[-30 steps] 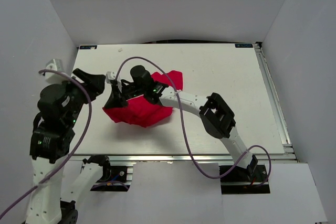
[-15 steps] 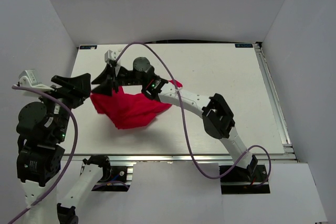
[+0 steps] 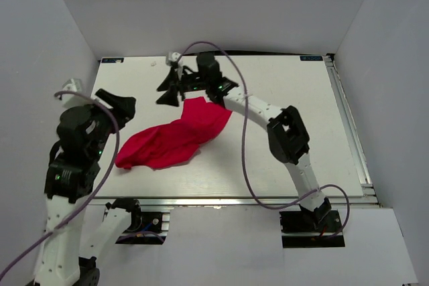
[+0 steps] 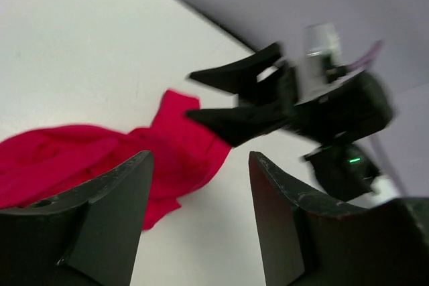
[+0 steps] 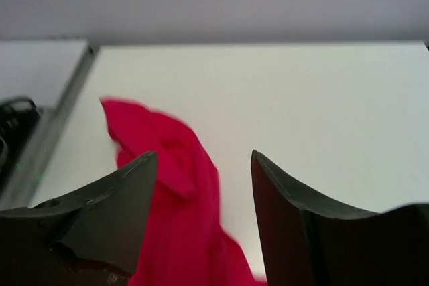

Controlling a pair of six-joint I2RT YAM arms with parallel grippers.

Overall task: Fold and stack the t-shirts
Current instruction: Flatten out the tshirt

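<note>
On table (image 3: 301,105), red t-shirt (image 3: 175,137) lies stretched out; left and right jaws wide apart, clear of cloth.

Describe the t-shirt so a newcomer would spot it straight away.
Start from the white table. On its left half, running from the near-left corner toward the far middle, lies a crumpled, drawn-out t-shirt. It is plain bright red, the only cloth and the only colour on the table.
</note>
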